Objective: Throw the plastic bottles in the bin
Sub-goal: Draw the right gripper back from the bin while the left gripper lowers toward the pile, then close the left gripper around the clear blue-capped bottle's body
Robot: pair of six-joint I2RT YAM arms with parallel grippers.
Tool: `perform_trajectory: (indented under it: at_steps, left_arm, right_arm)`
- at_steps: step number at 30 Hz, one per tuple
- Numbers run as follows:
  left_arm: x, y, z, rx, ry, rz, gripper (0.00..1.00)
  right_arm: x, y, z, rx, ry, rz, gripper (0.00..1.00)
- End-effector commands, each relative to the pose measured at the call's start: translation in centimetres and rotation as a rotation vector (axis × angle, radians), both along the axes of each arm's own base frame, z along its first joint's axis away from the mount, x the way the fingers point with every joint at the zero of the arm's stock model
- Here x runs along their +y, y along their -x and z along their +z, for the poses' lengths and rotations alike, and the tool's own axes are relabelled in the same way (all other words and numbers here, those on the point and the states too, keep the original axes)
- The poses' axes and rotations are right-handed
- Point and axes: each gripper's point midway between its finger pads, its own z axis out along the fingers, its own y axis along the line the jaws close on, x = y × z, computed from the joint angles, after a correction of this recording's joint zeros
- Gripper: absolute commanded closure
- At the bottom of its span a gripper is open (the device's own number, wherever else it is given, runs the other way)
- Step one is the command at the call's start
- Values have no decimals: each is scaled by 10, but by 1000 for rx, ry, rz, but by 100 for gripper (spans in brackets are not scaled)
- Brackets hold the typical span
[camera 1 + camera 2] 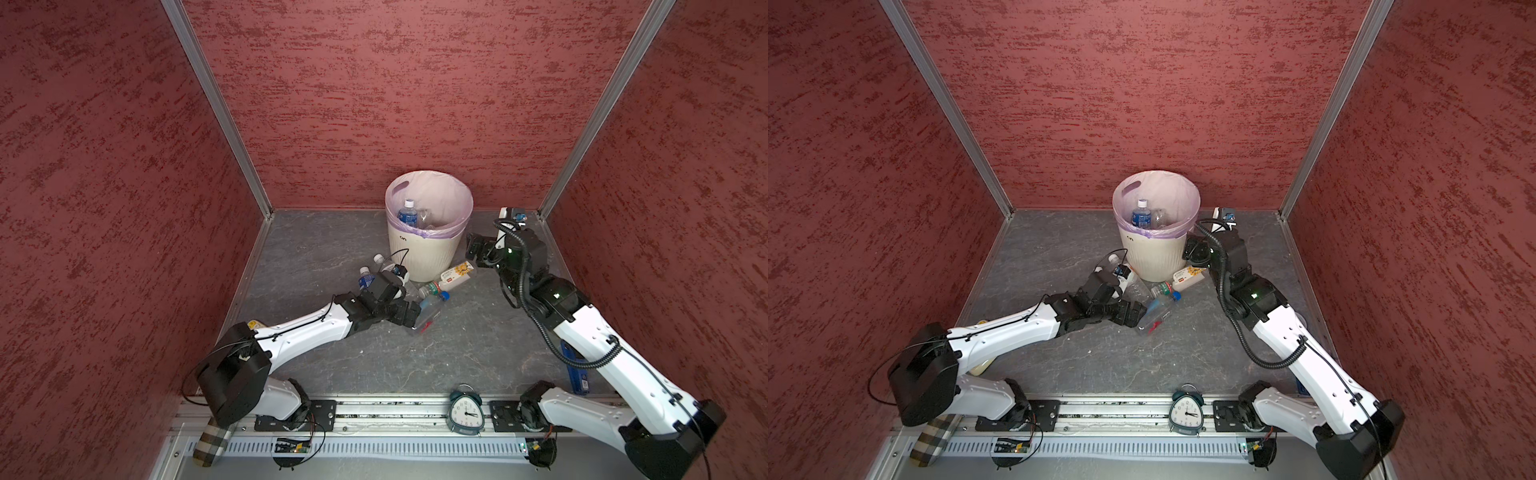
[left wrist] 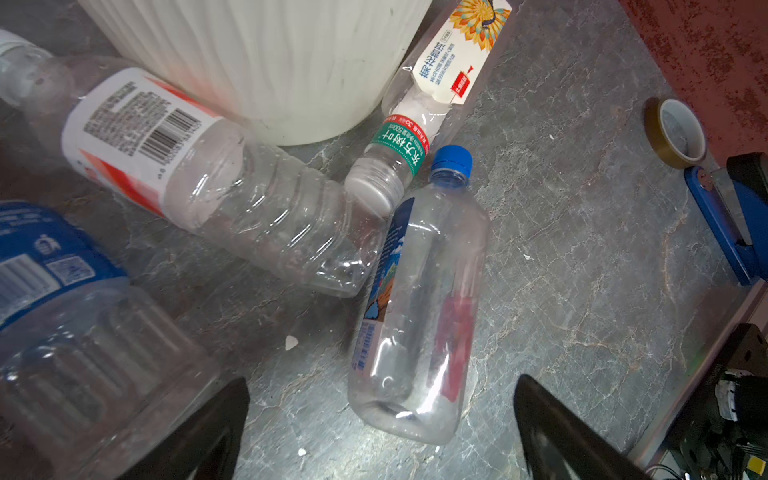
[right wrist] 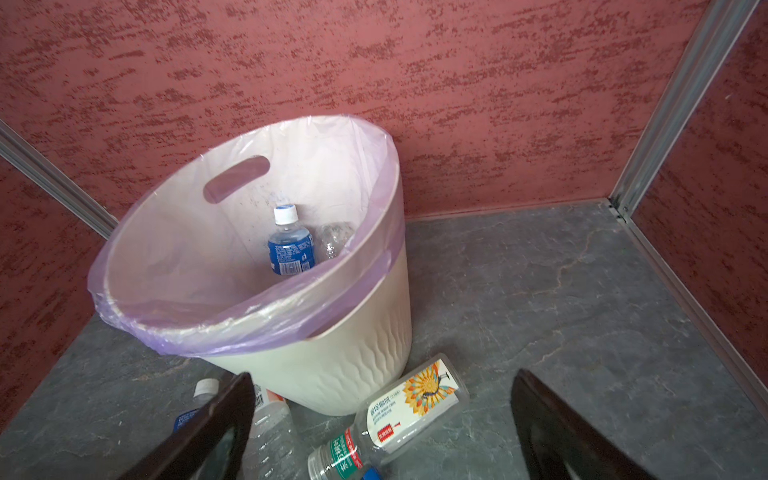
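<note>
Looks partly done, with a blue-label bottle (image 3: 289, 245) and a clear bottle (image 3: 334, 241) in the bin (image 3: 332, 361), at least four more on the floor (image 2: 582, 208) by its base, left gripper (image 2: 380, 390) spread empty over the blue-capped bottle (image 2: 419, 316), right gripper (image 3: 382, 382) spread empty beside the bin.

Cream ribbed bin (image 3: 340, 365), lilac-lined at the rim, upright. Inside the bin: blue-labelled bottle (image 3: 289, 245) standing, white cap up, beside a clear bottle (image 3: 334, 241). Lying at the bin's foot: white-orange-labelled bottle (image 2: 440, 83) just beside its wall, blue-capped bottle (image 2: 419, 299), red-white-labelled bottle (image 2: 199, 166), second blue-labelled bottle (image 2: 62, 332).
</note>
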Motion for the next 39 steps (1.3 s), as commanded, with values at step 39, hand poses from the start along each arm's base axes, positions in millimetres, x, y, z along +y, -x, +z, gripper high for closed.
perform_trajectory:
  at_steps: [39]
  left_arm:
    - [-57,-14,-51,44,-226,-123,0]
  right_arm:
    - [-38,24,-49,74,-9,-84,3]
